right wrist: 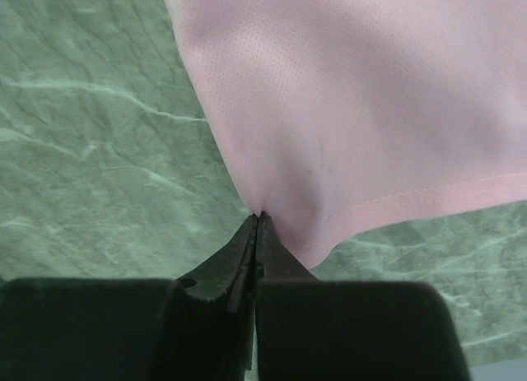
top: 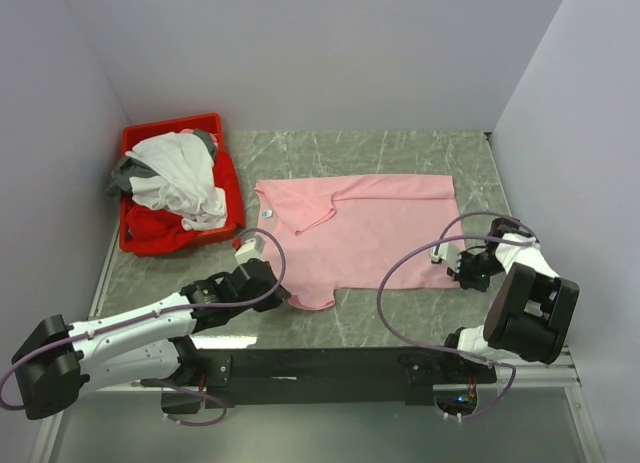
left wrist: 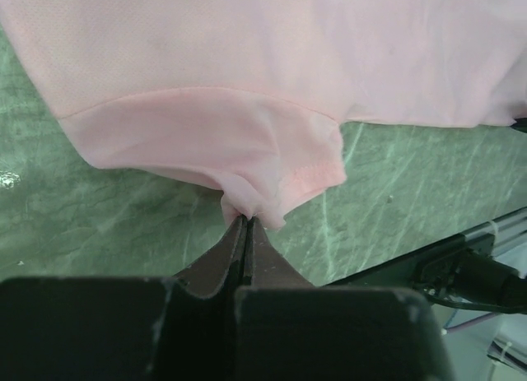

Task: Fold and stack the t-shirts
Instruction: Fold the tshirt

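Observation:
A light pink t-shirt (top: 370, 228) lies spread on the green marble table, with a small blue neck label at its left. My left gripper (top: 275, 288) is shut on the edge of the near sleeve, and the left wrist view shows that sleeve (left wrist: 247, 151) bunched at my left gripper's (left wrist: 246, 219) tips. My right gripper (top: 458, 268) is shut on the shirt's near right hem corner, and the right wrist view shows the pink cloth (right wrist: 346, 109) pinched at my right gripper's (right wrist: 260, 215) tips. White, grey and red shirts (top: 180, 178) lie heaped in the bin.
A red plastic bin (top: 135, 141) stands at the back left, next to the left wall. Grey walls close the table on three sides. The black rail with the arm bases (top: 330, 363) runs along the near edge.

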`<state>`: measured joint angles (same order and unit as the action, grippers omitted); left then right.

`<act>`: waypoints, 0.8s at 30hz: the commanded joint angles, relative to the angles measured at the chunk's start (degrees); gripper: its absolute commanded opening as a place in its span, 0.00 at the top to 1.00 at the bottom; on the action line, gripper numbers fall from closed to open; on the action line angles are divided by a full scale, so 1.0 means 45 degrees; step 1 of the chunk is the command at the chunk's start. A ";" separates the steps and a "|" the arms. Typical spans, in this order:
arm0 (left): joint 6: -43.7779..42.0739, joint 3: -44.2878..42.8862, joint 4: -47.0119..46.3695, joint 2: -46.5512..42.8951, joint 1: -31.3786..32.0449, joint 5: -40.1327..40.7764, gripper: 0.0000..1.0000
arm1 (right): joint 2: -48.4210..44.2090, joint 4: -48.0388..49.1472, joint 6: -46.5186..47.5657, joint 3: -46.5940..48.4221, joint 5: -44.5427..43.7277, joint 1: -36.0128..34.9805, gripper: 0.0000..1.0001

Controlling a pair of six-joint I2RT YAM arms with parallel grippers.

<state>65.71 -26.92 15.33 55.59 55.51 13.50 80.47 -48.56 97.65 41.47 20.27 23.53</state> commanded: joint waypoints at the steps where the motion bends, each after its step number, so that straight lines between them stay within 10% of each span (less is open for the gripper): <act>1: 0.0299 -0.0834 0.0186 -0.0576 -0.0069 -0.0089 1.00 | -0.0829 -0.0694 -0.0487 0.0587 0.0788 0.0025 1.00; 24: 0.0378 -0.3139 0.1144 -0.0713 -0.1650 0.0439 1.00 | 0.0008 0.0887 -0.3573 0.2735 0.2604 0.0064 1.00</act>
<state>68.38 -37.71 21.04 52.36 49.78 14.68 79.20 -47.13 84.62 50.74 29.50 23.55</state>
